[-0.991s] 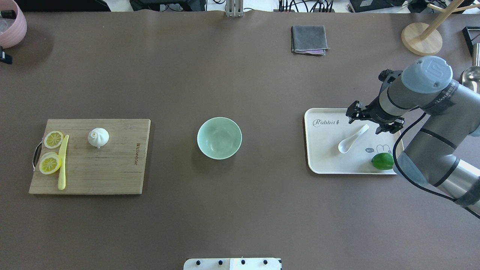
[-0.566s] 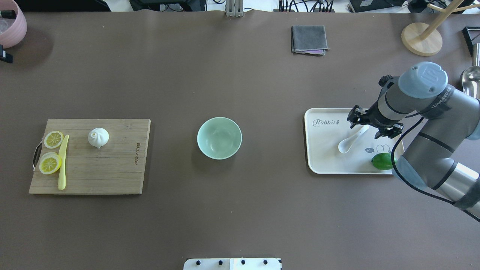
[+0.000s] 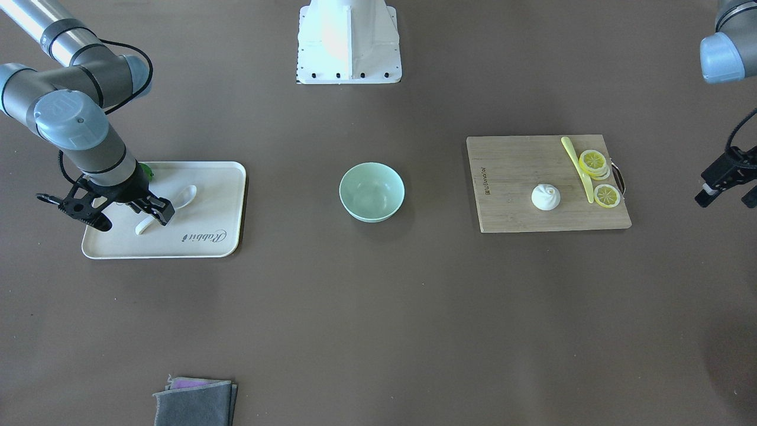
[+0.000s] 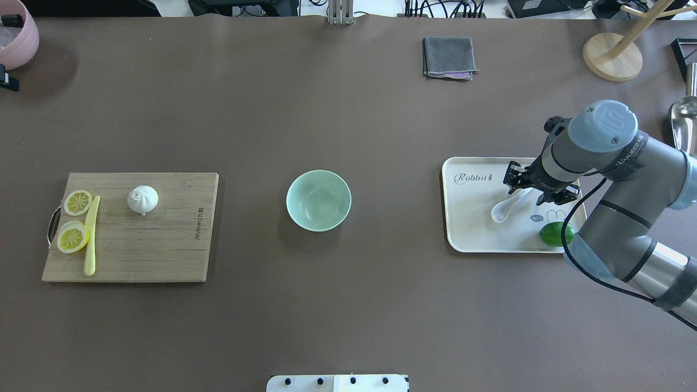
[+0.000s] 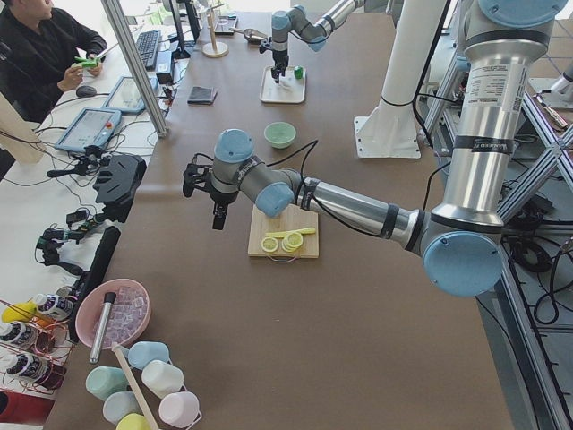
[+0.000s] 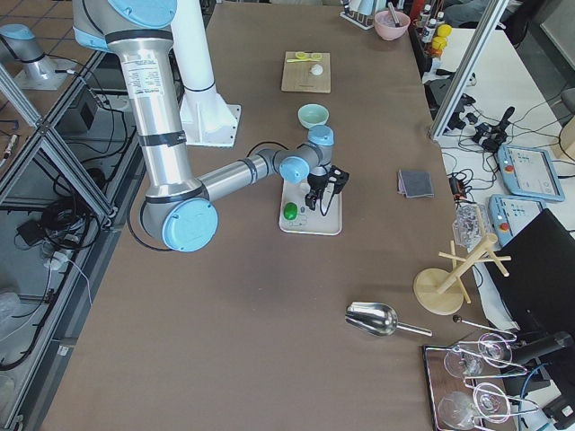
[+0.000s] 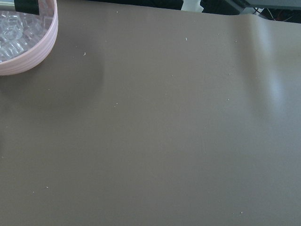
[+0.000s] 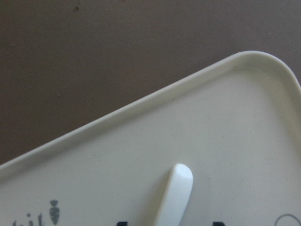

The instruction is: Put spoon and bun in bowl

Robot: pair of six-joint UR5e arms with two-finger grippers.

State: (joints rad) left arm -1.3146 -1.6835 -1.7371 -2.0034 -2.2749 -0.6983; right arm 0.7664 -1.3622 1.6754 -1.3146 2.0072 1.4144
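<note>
The cream-white spoon (image 4: 506,207) lies on a white tray (image 4: 468,228) at the right, but at the left in the front view (image 3: 183,195). Its handle tip shows in the right wrist view (image 8: 176,193). My right gripper (image 4: 539,188) is closing, low over the handle, one finger on each side (image 3: 131,219). The white bun (image 4: 142,198) sits on a wooden board (image 4: 152,245) at the left. The mint-green bowl (image 4: 318,200) stands empty mid-table. My left gripper (image 3: 728,192) hangs open and empty beyond the board's outer end, over bare table.
A green lime (image 4: 555,234) lies on the tray's near right corner. Lemon slices (image 4: 78,202) and a yellow knife (image 4: 91,239) lie on the board. A grey cloth (image 4: 449,57), a wooden stand (image 4: 612,54) and a pink bowl (image 4: 16,32) stand along the far edge.
My right gripper has come down and in over the spoon's handle, and is now closing. The spoon, bun and bowl have not moved.
</note>
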